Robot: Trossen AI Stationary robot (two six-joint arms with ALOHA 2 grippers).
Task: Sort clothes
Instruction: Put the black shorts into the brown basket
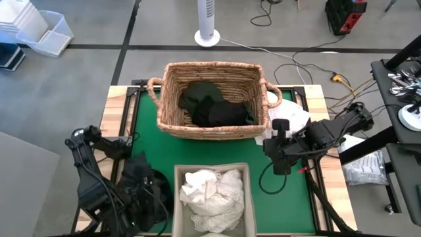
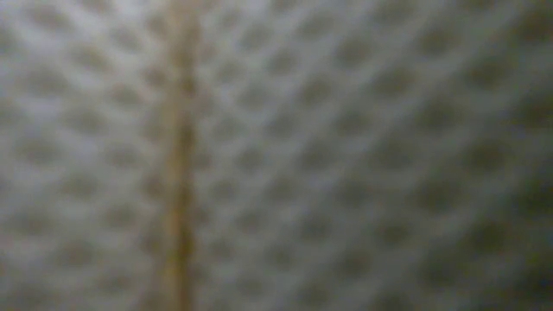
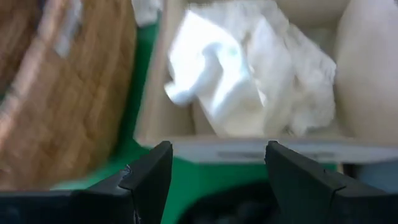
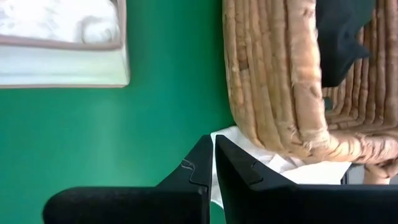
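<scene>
High view: dark clothes are kept in the basket, white clothes in the bin, evidently by colour; left fingers are spread over a dark garment, right fingers closed, empty.

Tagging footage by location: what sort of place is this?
Probably a robotics lab or workshop: bare grey floor, loose cables, a pedestal fan, and a green table mat holding sorting bins.
</scene>
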